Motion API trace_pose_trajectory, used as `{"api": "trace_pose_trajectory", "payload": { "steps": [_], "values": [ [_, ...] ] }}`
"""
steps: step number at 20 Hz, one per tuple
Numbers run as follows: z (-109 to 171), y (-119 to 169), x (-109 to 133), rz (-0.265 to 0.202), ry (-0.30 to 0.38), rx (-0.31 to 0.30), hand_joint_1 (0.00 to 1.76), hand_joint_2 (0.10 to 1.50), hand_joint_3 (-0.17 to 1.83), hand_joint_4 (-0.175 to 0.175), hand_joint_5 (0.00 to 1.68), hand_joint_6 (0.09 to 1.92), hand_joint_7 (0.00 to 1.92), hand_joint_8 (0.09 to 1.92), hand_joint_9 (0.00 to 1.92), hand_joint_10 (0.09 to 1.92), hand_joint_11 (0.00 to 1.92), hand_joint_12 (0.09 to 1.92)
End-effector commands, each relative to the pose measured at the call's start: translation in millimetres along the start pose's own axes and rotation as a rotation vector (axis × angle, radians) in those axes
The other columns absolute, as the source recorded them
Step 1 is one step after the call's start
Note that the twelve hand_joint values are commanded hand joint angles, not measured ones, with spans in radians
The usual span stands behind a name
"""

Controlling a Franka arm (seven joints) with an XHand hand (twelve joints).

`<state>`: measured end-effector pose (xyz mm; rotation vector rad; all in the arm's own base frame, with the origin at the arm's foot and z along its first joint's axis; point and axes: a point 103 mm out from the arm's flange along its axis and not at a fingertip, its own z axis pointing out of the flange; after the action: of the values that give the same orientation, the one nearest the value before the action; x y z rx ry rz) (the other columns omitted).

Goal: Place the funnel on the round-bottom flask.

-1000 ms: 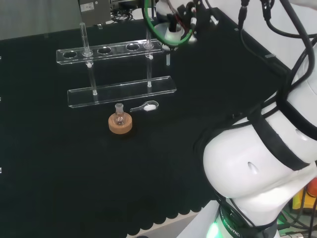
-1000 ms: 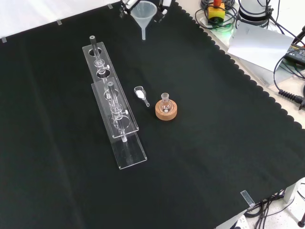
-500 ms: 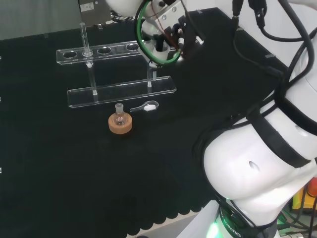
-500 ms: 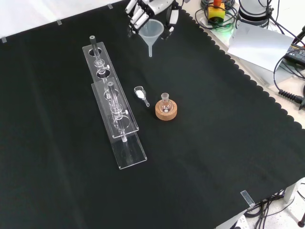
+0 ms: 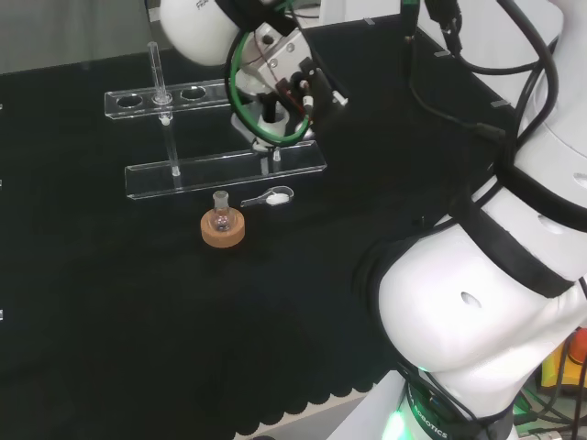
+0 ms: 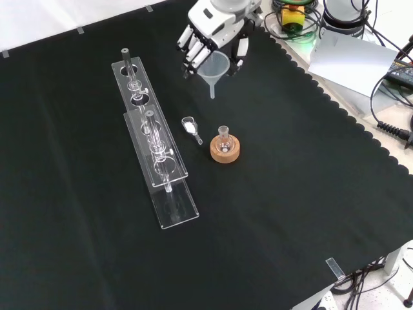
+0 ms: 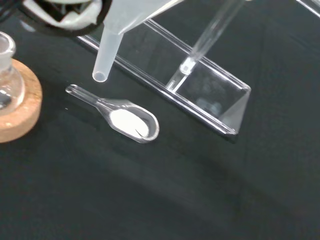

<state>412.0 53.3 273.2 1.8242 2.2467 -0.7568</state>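
A small clear round-bottom flask (image 6: pixel 224 138) (image 5: pixel 220 212) (image 7: pixel 7 85) stands upright in a cork ring (image 6: pixel 225 152) (image 5: pixel 224 231) (image 7: pixel 17 110) on the black cloth. The hand (image 6: pixel 213 33) (image 5: pixel 280 87) hangs in the air, its fingers curled round the rim of a clear plastic funnel (image 6: pixel 215 70) (image 7: pixel 112 40) whose stem points down. In the front view the funnel is above and slightly left of the flask, apart from it. In the wrist view the stem's tip hovers over the scoop's handle, beside the cork ring.
A clear scoop (image 6: pixel 190 127) (image 5: pixel 272 196) (image 7: pixel 125 119) with white powder lies just beside the cork ring. A long clear test-tube rack (image 6: pixel 155 155) (image 5: pixel 225 170) (image 7: pixel 200 100) with upright tubes stands behind the scoop in the head view. The arm's white links (image 5: pixel 477 312) rise at the head view's right.
The hand has carried the funnel lower and nearer the flask: down and right in the front view, left and down in the head view. Flask, scoop and rack have not moved.
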Motion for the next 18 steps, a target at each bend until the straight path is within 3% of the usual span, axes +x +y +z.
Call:
{"api": "trace_pose_trajectory", "payload": {
  "steps": [1,18],
  "values": [
    [-3,7,13,-0.011,0.0,-0.028,1.01,0.71,0.66,-0.049,0.68,0.83,0.65,0.77,1.1,0.61,0.69,1.14],
    [-11,17,47,-0.056,-0.006,-0.053,1.01,0.7,0.68,-0.058,0.67,0.84,0.64,0.78,1.09,0.61,0.7,1.13]
  ]
}}
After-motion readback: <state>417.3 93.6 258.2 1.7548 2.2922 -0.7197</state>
